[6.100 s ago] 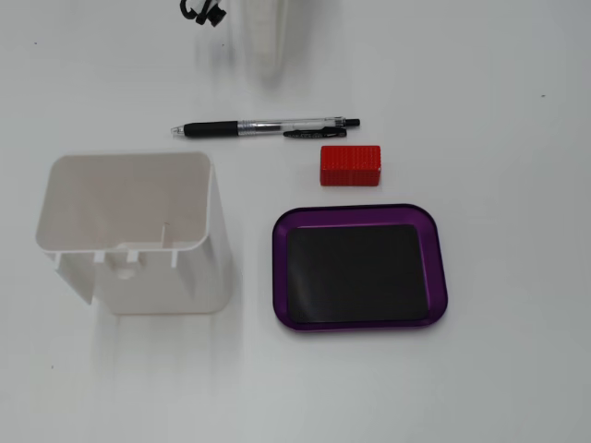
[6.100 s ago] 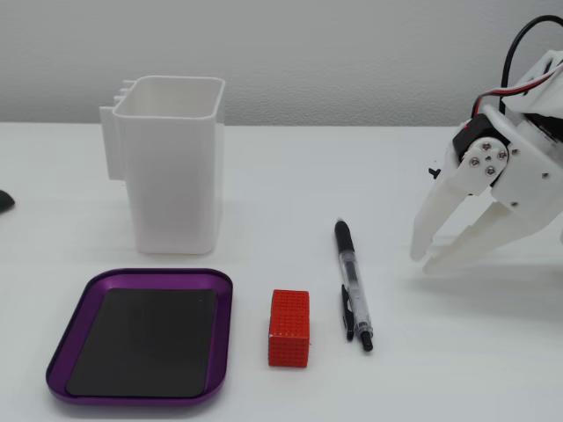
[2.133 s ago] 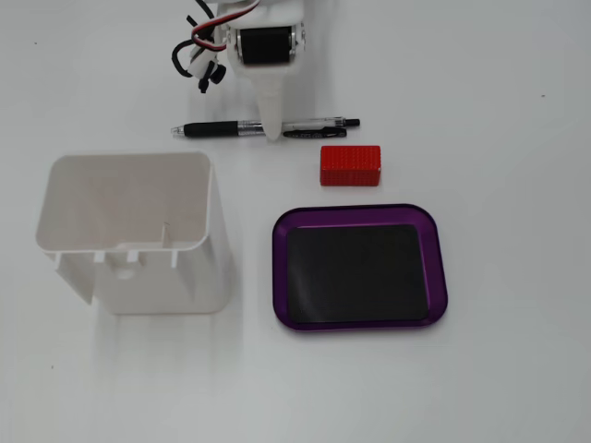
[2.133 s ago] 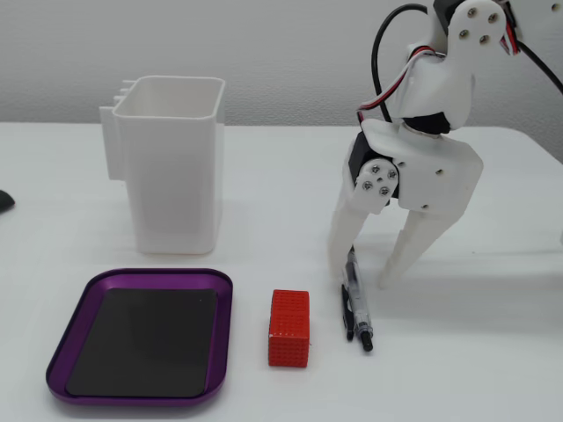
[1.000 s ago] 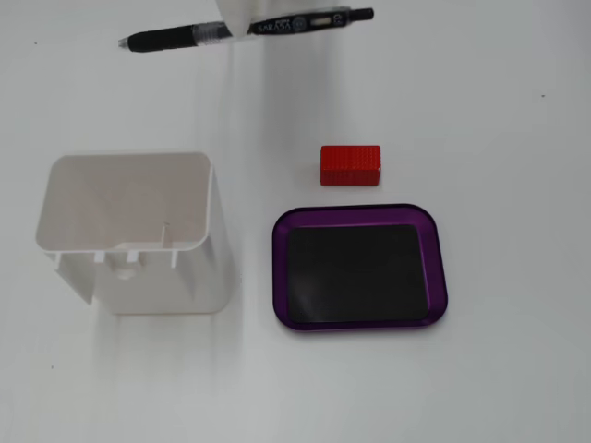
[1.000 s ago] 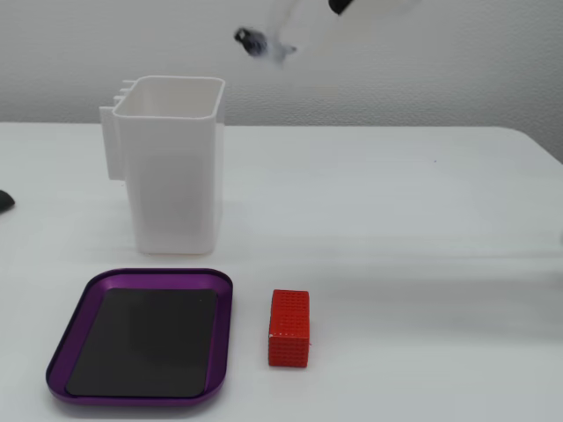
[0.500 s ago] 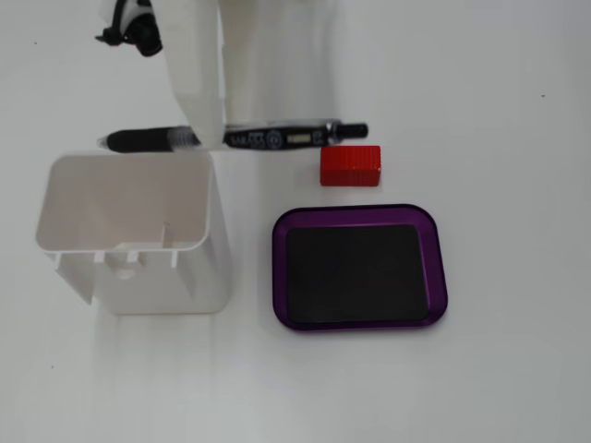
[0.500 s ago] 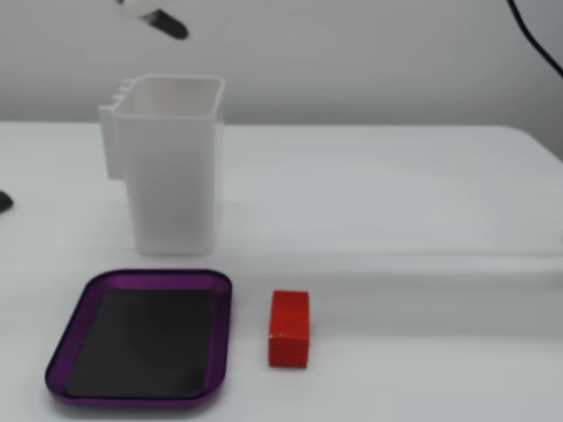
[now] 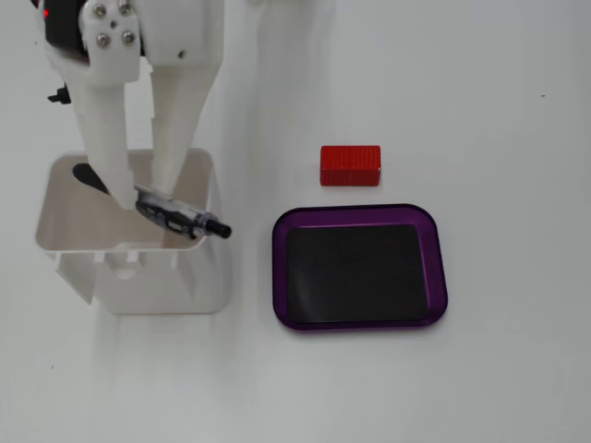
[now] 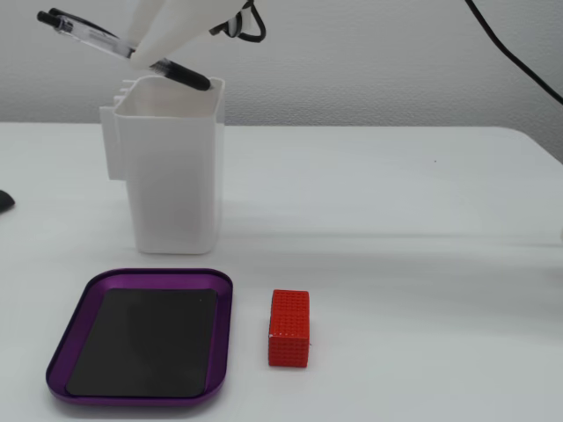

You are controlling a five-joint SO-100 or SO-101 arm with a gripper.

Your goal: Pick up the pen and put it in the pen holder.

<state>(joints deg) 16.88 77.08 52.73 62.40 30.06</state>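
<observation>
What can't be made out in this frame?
- Pincer: the side fixed view cuts it off at the top, fingertips blurred.
- Pen: its middle is hidden by the fingers in both fixed views.
- Holder: the floor inside is hidden by its walls in the side view.

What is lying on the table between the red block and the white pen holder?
Nothing: in both fixed views only bare white table separates the red block from the pen holder; the purple tray sits off that line.
</observation>
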